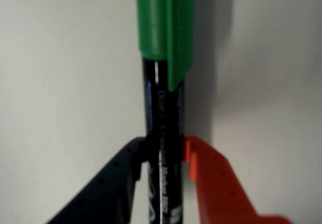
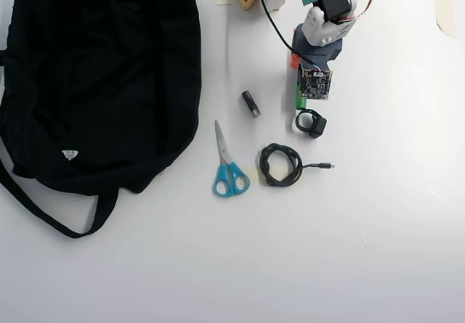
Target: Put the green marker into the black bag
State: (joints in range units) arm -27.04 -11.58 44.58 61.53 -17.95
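Note:
The green marker (image 1: pixel 162 118), with a black printed barrel and a green cap, stands between my dark left finger (image 1: pixel 118 178) and my orange right finger (image 1: pixel 211 183). My gripper (image 1: pixel 163 151) is shut on its barrel. In the overhead view only the green cap (image 2: pixel 299 103) shows, poking out from under my wrist's circuit board (image 2: pixel 315 83). I cannot tell whether the marker is off the table. The black bag (image 2: pixel 94 76), with a small white label (image 2: pixel 70 154) and a long strap (image 2: pixel 43 210), lies at the left, well away from my gripper.
A short battery (image 2: pixel 251 104) and blue-handled scissors (image 2: pixel 227 167) lie between my arm and the bag; a coiled black cable (image 2: pixel 281 165) and a small black ring-shaped part (image 2: pixel 312 123) lie just below my gripper in the overhead view. One piece of tape sits at the top right.

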